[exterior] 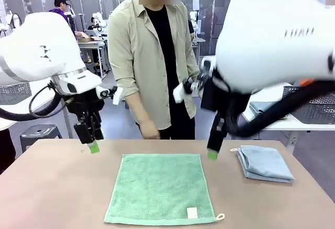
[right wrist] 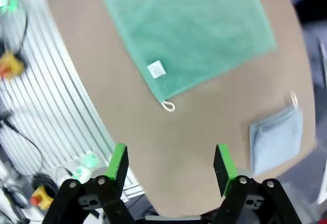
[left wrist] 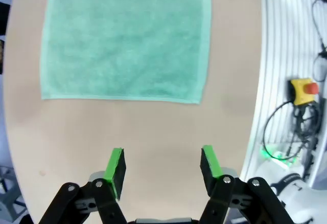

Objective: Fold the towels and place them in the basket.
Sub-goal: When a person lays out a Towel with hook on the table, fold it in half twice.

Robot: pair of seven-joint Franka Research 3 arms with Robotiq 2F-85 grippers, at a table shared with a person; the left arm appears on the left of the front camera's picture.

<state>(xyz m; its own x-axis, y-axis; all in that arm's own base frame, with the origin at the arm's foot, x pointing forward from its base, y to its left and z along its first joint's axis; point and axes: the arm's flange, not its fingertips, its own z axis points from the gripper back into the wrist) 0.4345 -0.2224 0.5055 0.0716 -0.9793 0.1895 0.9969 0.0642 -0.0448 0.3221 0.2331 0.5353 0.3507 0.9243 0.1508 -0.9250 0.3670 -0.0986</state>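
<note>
**Green towel (exterior: pixel 159 187) lies flat on table (exterior: pixel 52 187)**

Unfolded, it covers the table's centre, with its white label (exterior: pixel 192 213) and loop (exterior: pixel 220 217) at the 5 o'clock corner. The blue towel (exterior: pixel 264 163) sits folded at 3 o'clock, apart from it. The left gripper (exterior: pixel 90 144) hangs just off the green towel's 10 o'clock corner, jaws spread, holding nothing. The right gripper (exterior: pixel 212 155) hangs over the 1 o'clock corner, likewise spread and empty. A person (exterior: pixel 152 56) stands at 12 o'clock, one hand (exterior: pixel 149 130) near the table's far edge.
</note>
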